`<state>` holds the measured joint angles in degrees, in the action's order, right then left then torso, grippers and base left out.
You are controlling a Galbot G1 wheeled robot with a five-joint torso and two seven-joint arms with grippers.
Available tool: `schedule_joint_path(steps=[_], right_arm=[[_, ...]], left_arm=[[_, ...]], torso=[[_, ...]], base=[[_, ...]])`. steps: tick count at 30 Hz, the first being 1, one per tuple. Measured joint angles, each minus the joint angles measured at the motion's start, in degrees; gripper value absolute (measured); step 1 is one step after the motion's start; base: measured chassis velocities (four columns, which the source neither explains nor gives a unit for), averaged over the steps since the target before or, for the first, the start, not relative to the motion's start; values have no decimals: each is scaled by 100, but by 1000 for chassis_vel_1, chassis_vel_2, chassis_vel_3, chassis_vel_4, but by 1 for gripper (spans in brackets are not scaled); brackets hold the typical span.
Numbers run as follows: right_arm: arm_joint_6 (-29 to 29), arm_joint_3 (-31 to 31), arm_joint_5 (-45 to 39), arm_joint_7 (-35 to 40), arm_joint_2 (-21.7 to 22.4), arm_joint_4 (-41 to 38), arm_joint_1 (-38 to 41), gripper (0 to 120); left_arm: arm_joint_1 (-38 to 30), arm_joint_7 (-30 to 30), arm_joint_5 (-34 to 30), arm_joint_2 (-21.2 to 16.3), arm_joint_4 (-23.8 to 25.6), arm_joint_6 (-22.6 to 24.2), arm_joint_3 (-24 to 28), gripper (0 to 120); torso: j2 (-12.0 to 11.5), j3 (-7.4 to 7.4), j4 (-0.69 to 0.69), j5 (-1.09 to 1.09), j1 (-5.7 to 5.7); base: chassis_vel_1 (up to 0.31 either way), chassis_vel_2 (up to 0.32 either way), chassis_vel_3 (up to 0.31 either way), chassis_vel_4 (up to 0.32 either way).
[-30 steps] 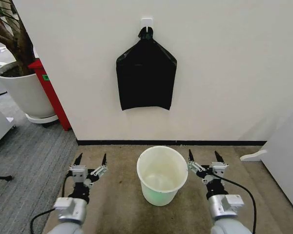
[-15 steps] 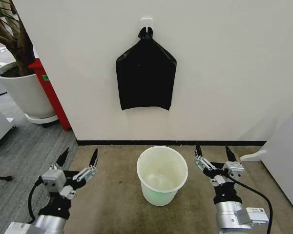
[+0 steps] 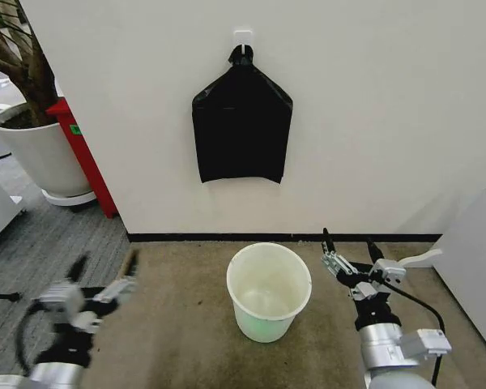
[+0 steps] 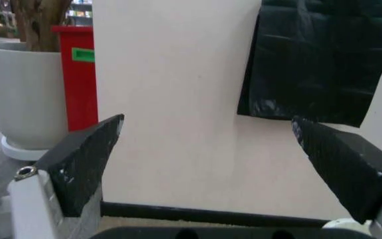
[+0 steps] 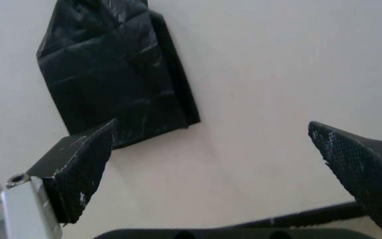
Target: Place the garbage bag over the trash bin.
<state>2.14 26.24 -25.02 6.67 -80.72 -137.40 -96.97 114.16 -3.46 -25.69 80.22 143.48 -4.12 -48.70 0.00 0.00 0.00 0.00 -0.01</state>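
You have not started yet: the small round white plastic bin (image 3: 269, 290) sits bare on the floor, between your left claw (image 3: 99, 278) and right claw (image 3: 350, 253), both spread apart and empty

White wall (image 3: 373, 121), black baseboard (image 3: 227, 237), brown floor mat (image 3: 186, 324), grey carpet (image 3: 40, 259)

White plant pot (image 3: 34, 154) with tree (image 3: 12, 57) (red stand (image 3: 85, 158) just beside), black wall-hung bundle (image 3: 241, 126).
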Motion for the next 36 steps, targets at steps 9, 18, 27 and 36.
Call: schedule_joint_path(steps=[9, 18, 27, 36], right_arm=[[194, -29, -774, 169, 398, 88, 351, 100], [357, -145, -2108, 461, 973, 436, 1216, 100], [485, -238, -3195, 699, 1441, 711, 1925, 100], [480, -478, -3506, 815, 1420, 866, 2174, 100]], left_arm=[[152, 61, -116, 24, -11, 46, -107, 100], [242, 97, -171, 47, -18, 79, -163, 100], [458, 99, -121, 199, -23, 79, -280, 100], [478, 98, -122, 204, -23, 79, -289, 100]], torso=[[0, 0, -1, 1, 0], [0, 0, 0, 1, 1], [0, 0, 1, 0, 1], [0, -1, -5, -3, 0]], base=[[0, 0, 0, 0], [0, 0, 0, 0], [0, 0, 0, 0], [0, 0, 0, 0]])
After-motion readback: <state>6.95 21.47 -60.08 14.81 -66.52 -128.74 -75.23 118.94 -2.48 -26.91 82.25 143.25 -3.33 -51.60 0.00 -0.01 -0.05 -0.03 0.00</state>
